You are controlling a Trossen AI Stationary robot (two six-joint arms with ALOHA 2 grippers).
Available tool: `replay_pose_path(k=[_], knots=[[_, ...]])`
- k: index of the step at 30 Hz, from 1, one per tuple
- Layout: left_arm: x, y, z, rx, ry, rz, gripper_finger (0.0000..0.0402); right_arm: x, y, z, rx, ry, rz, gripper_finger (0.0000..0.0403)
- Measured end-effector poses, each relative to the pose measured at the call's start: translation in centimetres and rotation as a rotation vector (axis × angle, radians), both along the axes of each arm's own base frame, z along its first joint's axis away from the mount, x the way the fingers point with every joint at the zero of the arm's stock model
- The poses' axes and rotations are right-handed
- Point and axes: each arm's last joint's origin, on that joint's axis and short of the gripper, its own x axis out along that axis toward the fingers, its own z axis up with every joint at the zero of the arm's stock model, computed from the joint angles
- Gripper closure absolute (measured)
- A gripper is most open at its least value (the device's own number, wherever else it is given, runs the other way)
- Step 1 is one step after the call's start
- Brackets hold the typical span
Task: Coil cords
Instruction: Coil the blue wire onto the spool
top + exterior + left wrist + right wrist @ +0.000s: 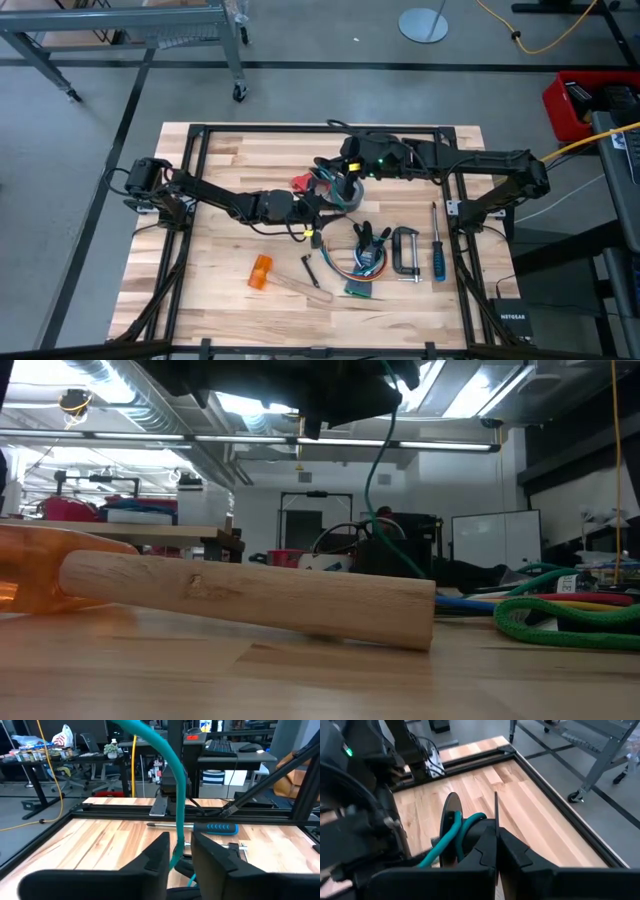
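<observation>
Currently both dark arms meet near the table's centre, slightly toward twelve o'clock, over a thin teal flexible cord [172, 780]. The left gripper [179, 851] is closing on that cord: in its wrist view the cable runs down between the two dark fingers but is not yet pinched there, then arcs away above them. Judging by this pose, the left arm is about to grip the cord, which hangs slack.

The right gripper [496, 832] sits at about twelve o'clock from the left one. Its fingers are pressed nearly together around what looks like a thin dark disc or spool [451, 827], with the teal cord looping through beside it. That grip probably fixes the loop's shape, though whether the fingers clamp the disc or the cord itself is not clear.

Toward six o'clock of the grippers, lying loose on the pale wooden tabletop [210, 290], are a bundle of coloured wires [355, 262], a metal C-clamp [405, 255], a blue-handled screwdriver [437, 258] and a wooden-handled mallet with an orange head [262, 272]. They lie apart from the working area.
</observation>
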Motion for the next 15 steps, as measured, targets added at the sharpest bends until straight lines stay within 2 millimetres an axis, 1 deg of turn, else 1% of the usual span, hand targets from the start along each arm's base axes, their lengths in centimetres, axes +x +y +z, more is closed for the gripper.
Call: replay_pose_path(k=[8,11,15], knots=[[0.0,0.0,0.0,-0.01,-0.002,0.001,0.0394,0.1,0.1,0.4,-0.002,-0.035,0.024,0.0398],[0.0,0.0,0.0,-0.039,-0.007,0.004,0.0395,-0.6,0.1,1.0,-0.009,-0.055,0.026,0.0398],[0.0,0.0,0.4,-0.086,-0.057,0.007,0.0398,-2.3,0.2,2.7,-0.013,-0.114,0.027,0.0398]])
